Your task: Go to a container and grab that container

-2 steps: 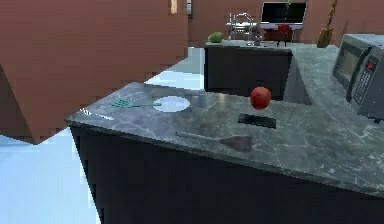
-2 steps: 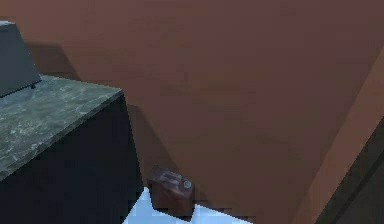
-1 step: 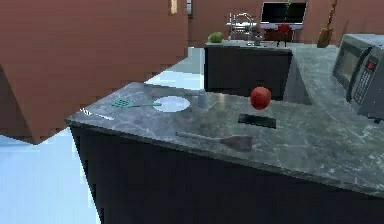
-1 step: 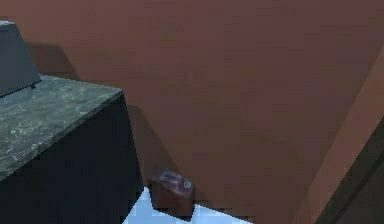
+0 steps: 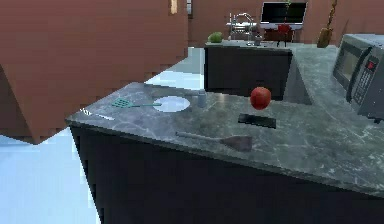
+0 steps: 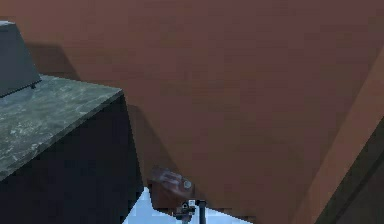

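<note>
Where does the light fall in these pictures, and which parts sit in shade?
Forward view: the counter has a lit top and a nearly black front; the floor is bright. Arm side view: the counter's side is just as dark, and a soft shadow falls on the brown wall beside it.

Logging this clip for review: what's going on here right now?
The Stretch robot faces a dark marble counter that carries a red apple, a white plate, a spatula and, at the forward view's right, a microwave. Its gripper sits low near the floor past the counter's end, in front of a brown wall. I cannot tell whether it holds anything. It seems to be approaching rather than grabbing.
</note>
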Controlling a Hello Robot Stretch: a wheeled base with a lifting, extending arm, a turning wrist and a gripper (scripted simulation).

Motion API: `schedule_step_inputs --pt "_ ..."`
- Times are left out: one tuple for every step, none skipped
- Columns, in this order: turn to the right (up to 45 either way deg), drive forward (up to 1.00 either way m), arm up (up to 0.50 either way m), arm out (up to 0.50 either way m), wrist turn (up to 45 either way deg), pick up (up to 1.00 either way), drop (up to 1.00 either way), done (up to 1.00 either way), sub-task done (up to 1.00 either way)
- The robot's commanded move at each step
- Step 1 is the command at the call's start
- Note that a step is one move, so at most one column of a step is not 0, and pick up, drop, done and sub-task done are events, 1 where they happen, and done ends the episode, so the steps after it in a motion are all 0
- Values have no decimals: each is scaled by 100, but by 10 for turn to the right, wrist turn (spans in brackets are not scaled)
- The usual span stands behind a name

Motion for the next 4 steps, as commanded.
schedule_step_inputs --pt "0 0 0 0 450 0 0 0 0" --pt "0 0 0 0 450 0 0 0 0" --pt "0 0 0 0 450 0 0 0 0" --pt "0 0 0 0 450 0 0 0 0"
